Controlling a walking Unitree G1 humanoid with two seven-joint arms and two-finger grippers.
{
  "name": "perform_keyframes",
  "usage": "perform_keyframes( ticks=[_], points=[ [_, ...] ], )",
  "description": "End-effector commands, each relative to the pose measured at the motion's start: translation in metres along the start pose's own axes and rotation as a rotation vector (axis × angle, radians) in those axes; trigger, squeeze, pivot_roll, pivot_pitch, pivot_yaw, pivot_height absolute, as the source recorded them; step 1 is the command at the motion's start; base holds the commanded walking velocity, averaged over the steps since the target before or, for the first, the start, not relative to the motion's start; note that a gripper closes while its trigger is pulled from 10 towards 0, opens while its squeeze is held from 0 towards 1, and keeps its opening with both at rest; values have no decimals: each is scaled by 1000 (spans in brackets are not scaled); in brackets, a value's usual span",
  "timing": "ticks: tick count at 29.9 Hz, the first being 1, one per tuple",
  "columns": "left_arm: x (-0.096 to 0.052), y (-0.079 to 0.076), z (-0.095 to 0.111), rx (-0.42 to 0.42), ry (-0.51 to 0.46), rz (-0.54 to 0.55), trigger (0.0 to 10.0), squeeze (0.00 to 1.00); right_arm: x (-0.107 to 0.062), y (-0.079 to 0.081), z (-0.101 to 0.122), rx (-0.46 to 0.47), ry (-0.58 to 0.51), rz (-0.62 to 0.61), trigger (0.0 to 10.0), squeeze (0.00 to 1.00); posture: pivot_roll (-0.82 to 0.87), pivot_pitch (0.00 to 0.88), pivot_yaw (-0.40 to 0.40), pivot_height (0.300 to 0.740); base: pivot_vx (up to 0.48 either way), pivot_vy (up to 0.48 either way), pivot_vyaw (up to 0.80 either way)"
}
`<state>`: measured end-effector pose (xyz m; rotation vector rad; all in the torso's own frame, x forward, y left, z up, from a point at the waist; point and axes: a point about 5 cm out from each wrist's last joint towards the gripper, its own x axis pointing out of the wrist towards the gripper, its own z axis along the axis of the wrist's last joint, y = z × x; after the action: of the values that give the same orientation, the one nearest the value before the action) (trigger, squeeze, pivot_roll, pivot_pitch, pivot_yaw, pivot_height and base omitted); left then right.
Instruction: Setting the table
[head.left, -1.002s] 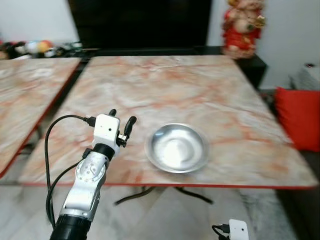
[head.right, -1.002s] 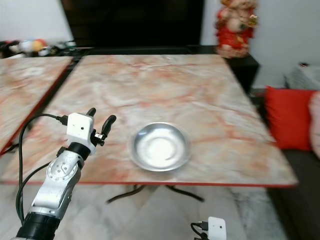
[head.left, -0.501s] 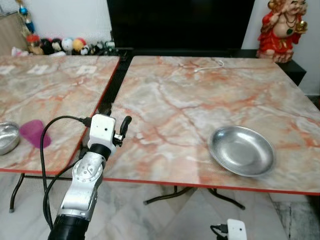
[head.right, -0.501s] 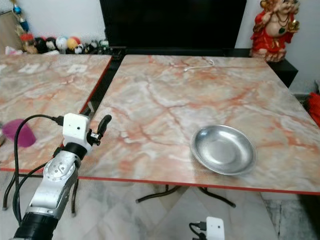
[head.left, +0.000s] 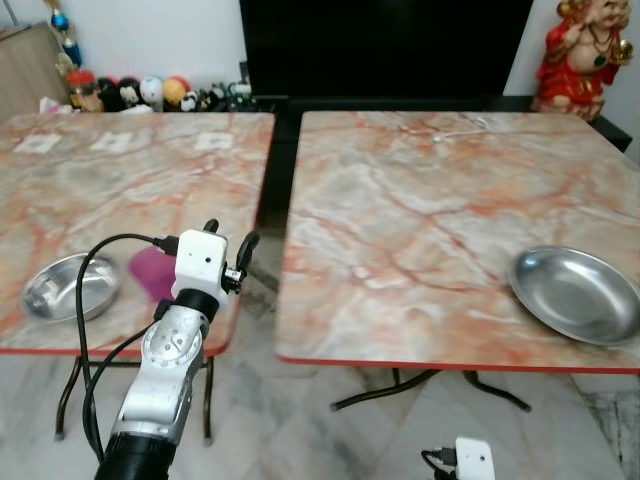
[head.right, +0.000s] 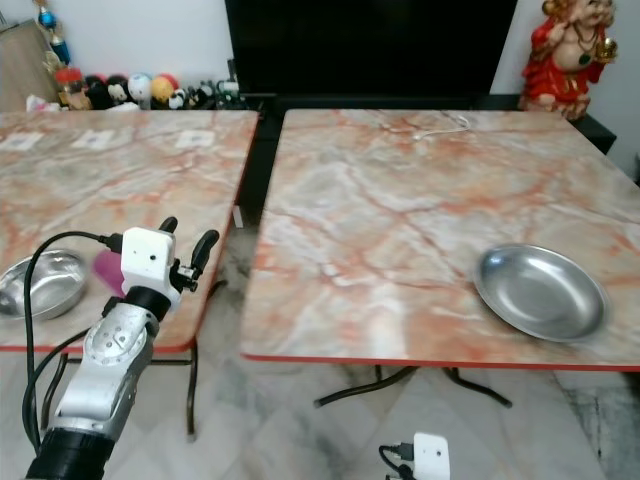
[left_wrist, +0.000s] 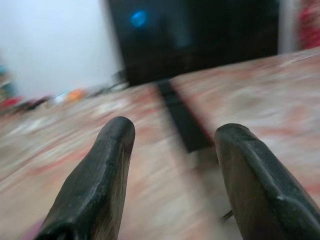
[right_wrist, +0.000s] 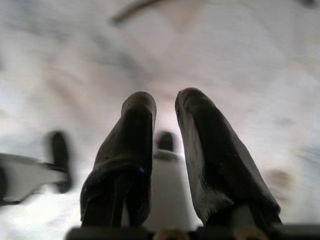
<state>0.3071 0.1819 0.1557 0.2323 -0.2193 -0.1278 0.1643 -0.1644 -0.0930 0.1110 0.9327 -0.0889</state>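
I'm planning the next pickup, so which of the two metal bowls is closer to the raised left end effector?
The steel bowl on the left table, beside the pink cup. The left end effector hovers open near it; the other bowl sits far off on the right table.
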Motion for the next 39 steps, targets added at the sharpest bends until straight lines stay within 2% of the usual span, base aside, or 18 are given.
perform_keyframes(
  ticks=[1,6,30,35,39],
  points=[
    [3,-1,7,5,-30,1,10000,0,0,1,2,-17,-9,11,10000,0,99,0,-11,740,0,480,0],
    [3,0,8,6,-31,4,10000,0,1,2,3,-38,-9,23,10000,0,103,0,-16,740,0,480,746],
    [0,2,8,8,-25,-4,10000,0,0,2,2,-15,-9,18,10000,0,110,0,-13,740,0,476,0],
    [0,-3,6,-25,-11,-49,10000,0,0,3,1,-16,-8,19,10000,0,112,0,-8,740,0,0,0],
    [-1,-6,3,-16,7,-73,10000,0,0,3,1,-16,-8,19,10000,0,111,0,-8,740,0,-73,0]
  ],
)
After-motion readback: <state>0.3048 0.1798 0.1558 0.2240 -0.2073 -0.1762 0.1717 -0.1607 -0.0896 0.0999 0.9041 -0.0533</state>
